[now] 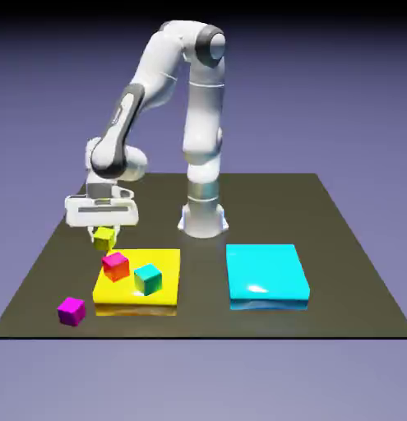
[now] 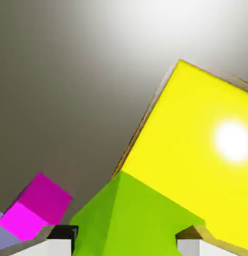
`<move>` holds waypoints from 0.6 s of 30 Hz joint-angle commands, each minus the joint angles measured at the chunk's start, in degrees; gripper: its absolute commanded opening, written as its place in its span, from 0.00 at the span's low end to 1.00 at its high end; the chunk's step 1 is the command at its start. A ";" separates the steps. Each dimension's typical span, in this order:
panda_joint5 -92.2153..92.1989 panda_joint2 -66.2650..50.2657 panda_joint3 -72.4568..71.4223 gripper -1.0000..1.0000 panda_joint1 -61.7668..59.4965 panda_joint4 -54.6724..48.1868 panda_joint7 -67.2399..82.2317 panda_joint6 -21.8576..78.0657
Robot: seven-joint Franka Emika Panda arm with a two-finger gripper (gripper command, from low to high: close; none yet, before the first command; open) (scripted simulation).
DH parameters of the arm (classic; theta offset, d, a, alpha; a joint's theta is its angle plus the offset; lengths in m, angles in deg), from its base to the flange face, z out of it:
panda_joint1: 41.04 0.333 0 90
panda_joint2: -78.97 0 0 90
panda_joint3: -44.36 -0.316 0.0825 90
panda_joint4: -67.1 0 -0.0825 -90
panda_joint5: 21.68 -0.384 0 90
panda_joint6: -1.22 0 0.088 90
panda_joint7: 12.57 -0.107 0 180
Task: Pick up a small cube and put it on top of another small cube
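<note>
The small cube [image 1: 104, 238], lime with darker green sides, sits between the fingers of my gripper [image 1: 104, 231], which is shut on it beside the far left corner of the yellow slab [image 1: 161, 296]. In the hand view the small cube [image 2: 131, 220] fills the bottom middle, and my gripper [image 2: 126, 242] shows only its fingertips [image 2: 59, 236] at either side of it. Whether the cube touches the table I cannot tell. On the slab rest a red-topped cube [image 1: 115, 266] and a teal cube [image 1: 147, 279].
An all-magenta cube [image 1: 71, 311] lies on the dark table [image 1: 338, 247] off the slab's near left corner; it shows in the hand view as the magenta cube [image 2: 38, 207]. A flat cyan slab [image 1: 266, 275] lies at the exterior view's right. The yellow slab [image 2: 196, 150] fills the hand view's right.
</note>
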 commanded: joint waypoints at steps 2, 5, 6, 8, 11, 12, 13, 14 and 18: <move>2.98 0.45 2.61 0.00 4.01 -0.86 -3.00 1.83; 7.41 1.13 6.52 0.00 10.24 -2.15 -7.47 4.51; 8.89 1.35 7.82 0.00 12.32 -2.58 -8.97 5.40; 11.85 1.80 10.42 0.00 16.47 -3.45 -11.95 7.19; 16.29 2.47 14.33 0.00 22.70 -4.74 -16.43 9.87; 17.79 2.67 15.55 0.00 24.78 -5.14 -17.92 10.77; 19.31 2.82 16.68 0.00 26.85 -5.49 -19.40 11.68; 20.83 2.97 17.80 0.00 28.93 -5.84 -20.88 12.59; 24.87 3.79 21.66 0.00 34.82 -7.11 -25.01 15.26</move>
